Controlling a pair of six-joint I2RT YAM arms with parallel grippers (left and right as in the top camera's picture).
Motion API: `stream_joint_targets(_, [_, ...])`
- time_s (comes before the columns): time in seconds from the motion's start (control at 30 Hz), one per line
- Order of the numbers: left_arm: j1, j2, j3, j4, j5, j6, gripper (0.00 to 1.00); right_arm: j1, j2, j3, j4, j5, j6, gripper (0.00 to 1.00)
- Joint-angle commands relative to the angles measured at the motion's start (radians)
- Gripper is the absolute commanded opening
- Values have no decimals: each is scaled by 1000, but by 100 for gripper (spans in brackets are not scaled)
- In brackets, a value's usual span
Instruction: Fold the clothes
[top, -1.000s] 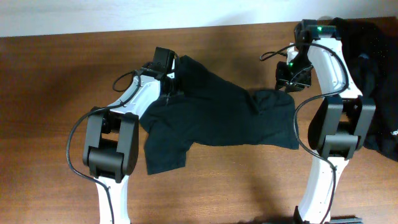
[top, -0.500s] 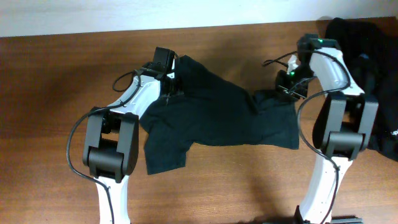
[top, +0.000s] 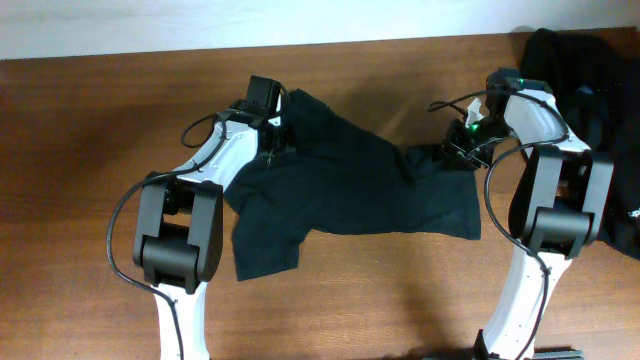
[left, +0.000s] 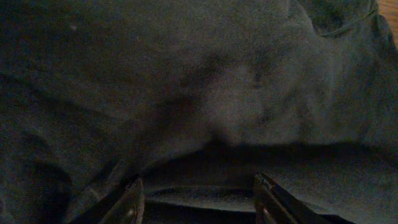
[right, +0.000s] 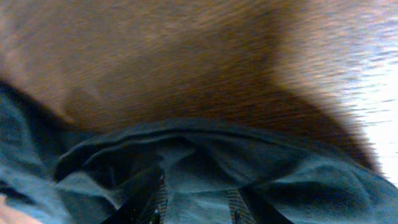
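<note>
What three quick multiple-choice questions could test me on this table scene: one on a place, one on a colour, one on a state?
1. Where does the heap of dark clothes lie?
A) at the far right corner of the table
B) in the middle, between the two arms
C) at the near left edge

2. What colour is the T-shirt?
A) white
B) black
C) red

3. How does the T-shirt lie?
A) folded into a neat square
B) rolled into a tube
C) spread out, rumpled and unfolded

Answers:
1 A: the overhead view shows the heap beside the right arm, at the table's far right.
2 B: the cloth is black against the brown wood.
3 C: it stretches between both arms, with a sleeve sticking out.
</note>
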Motion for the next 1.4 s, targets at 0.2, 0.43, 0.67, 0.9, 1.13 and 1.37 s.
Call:
stream_joint_targets(0.2, [10, 41, -35, -6, -18, -6, 57, 3, -93, -4, -3, -64, 1, 38])
stream_joint_targets(0.43, [10, 41, -35, -6, -18, -6, 57, 5, -113, -8, -25, -63, 1, 38])
stream_joint_targets(0.67, [10, 41, -35, -6, -18, -6, 57, 5, -113, -11, -32, -60, 1, 38])
stream_joint_targets(0.9, [10, 41, -35, -6, -18, -6, 57, 7, -112, -69, 10, -60, 9, 38])
stream_joint_targets(1.13, [10, 41, -35, -6, -18, -6, 57, 11, -112, -109, 62, -61, 9, 38])
stream_joint_targets(1.37, [10, 41, -35, -6, -19, -6, 57, 19, -112, -126, 92, -62, 25, 34])
